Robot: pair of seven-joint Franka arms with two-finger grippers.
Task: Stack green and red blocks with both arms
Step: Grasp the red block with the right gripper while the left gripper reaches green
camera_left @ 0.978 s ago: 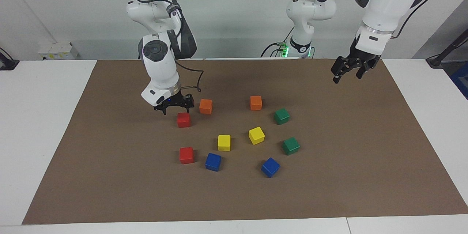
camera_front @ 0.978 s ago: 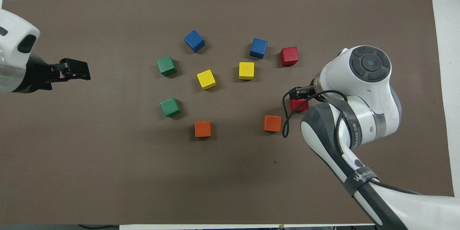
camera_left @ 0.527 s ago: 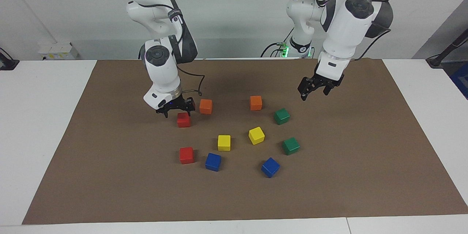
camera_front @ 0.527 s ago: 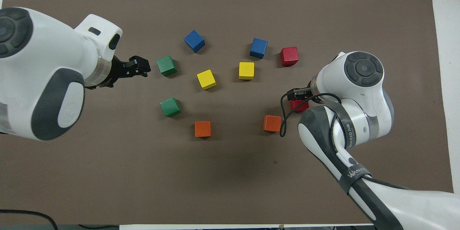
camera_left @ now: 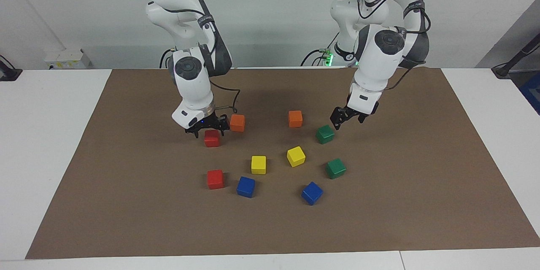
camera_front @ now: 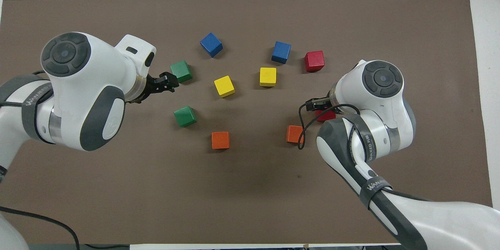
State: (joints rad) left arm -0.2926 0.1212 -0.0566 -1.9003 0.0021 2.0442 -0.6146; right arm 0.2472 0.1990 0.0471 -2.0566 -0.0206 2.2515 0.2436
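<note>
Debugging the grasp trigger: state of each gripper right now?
Left gripper: open, holding nothing, above the green block.
Right gripper: open, holding nothing, low over the red block.

The facing camera is mounted high across the tabletop (camera_left: 50,143) from the robots and looks down at a slant toward their bases, taking in the whole brown mat (camera_left: 126,219) and the wall above it. The overhead camera sits high above the robots' end and looks steeply down and forward; the mat (camera_front: 250,203) nearly fills its frame, so it reads closer. Both views share the mat and the cluster of cubes at its centre, seen half a turn apart. The arms enter the overhead frame from its bottom edge.
</note>
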